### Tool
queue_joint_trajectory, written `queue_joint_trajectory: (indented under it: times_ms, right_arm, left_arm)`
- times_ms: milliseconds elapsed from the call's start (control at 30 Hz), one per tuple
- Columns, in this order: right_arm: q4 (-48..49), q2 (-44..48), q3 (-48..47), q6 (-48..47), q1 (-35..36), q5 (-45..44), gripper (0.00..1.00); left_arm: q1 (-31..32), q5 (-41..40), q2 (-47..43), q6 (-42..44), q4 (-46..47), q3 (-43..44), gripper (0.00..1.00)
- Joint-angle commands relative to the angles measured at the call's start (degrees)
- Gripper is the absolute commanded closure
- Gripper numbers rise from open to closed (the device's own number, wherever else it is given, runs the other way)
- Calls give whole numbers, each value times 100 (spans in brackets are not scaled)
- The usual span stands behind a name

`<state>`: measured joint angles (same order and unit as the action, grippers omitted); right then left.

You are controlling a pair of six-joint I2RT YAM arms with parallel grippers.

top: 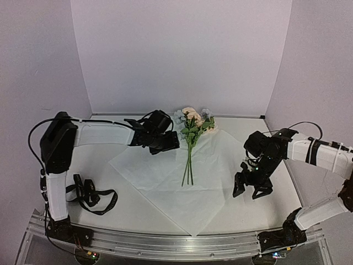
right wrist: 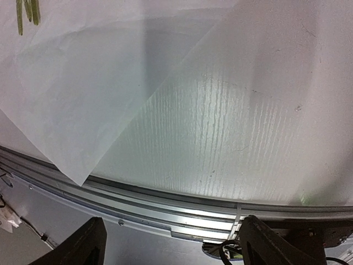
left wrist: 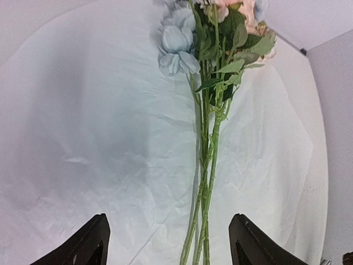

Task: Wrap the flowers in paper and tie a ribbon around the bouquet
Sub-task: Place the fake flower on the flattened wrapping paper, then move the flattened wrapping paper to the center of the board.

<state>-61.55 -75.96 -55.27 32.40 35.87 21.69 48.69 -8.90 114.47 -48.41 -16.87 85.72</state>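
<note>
paper (top: 165, 176): white crinkled sheet, spread flat, one corner toward me
flowers (top: 190, 132): peach and pale-blue blooms, lying on paper, heads away from me
ribbon (top: 91, 196): black, loose loops, off paper, my left

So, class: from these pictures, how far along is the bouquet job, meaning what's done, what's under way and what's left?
Done: the flowers lie on the spread paper. In hand: nothing is gripped; the left gripper hovers open over them, and the right gripper is open near the paper's right edge. Left: all the wrapping, and tying the ribbon, which lies loose, off the paper.
</note>
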Motion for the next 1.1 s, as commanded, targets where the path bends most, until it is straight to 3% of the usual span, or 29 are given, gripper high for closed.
queue_joint_trajectory:
  times_ms: [0, 133, 300, 433, 567, 800, 933, 1067]
  right_arm:
    - [-8, 46, -173, -906, 561, -566, 14]
    - [310, 62, -45, -1643, 1267, -1339, 13]
    - [1149, 121, 370, -1688, 1421, -1403, 13]
    - [1476, 75, 482, -1799, 1591, -1598, 13]
    - [1887, 159, 721, -2124, 1788, -1813, 13]
    - [2287, 346, 973, -2581, 1962, -1973, 12]
    - [2350, 372, 993, -2753, 2033, -1945, 11]
    - [2350, 398, 1000, -2844, 2077, -1932, 10]
  left_arm:
    - [-26, -331, -1393, -796, 376, -1563, 22]
    - [-25, -291, -2374, -1473, 518, -2984, 22]
    - [-7, -48, -3561, -2253, 873, -4481, 22]
    - [32, 284, -3862, -2711, 1447, -5153, 22]
    - [89, 548, -3619, -2949, 2012, -5371, 25]
    - [239, 871, -2933, -3472, 3033, -5610, 39]
    - [355, 758, -2877, -3775, 2845, -5616, 47]
    - [376, 679, -2928, -3919, 2542, -5527, 49]
